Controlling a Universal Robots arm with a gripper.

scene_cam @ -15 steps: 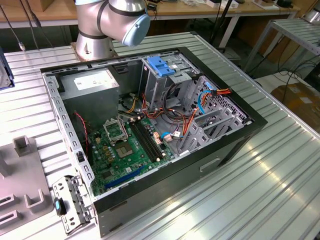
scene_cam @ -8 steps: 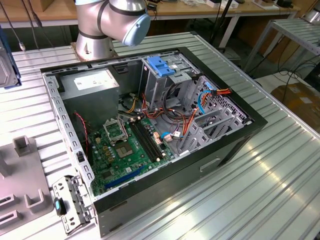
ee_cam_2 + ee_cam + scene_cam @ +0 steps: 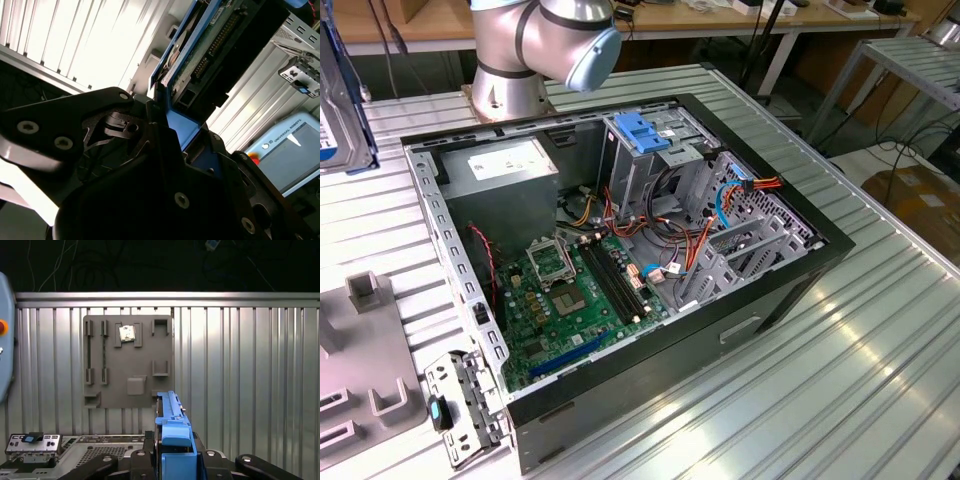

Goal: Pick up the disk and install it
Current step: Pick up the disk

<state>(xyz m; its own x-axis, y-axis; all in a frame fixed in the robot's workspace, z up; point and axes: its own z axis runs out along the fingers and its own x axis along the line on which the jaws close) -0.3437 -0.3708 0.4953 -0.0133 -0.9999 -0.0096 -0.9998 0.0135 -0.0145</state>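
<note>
Well, in the exterior view the ribbed metal worktop [image 3: 840, 380] is carrying an open computer case [image 3: 650, 390], which is holding a green board [image 3: 560, 310] and wires. In the second wrist view the pincer [image 3: 182, 127] is squeezing the disk [image 3: 210, 45] by its blue rail. In the first wrist view the disk is sticking up above the worktop, with a grey holder plate [image 3: 127, 365] lying behind it.

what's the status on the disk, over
gripper shut on the disk, blue rail showing. held above the ribbed table, near the grey fixture plate. not in the computer case yet. nothing else seen touching it.
</note>
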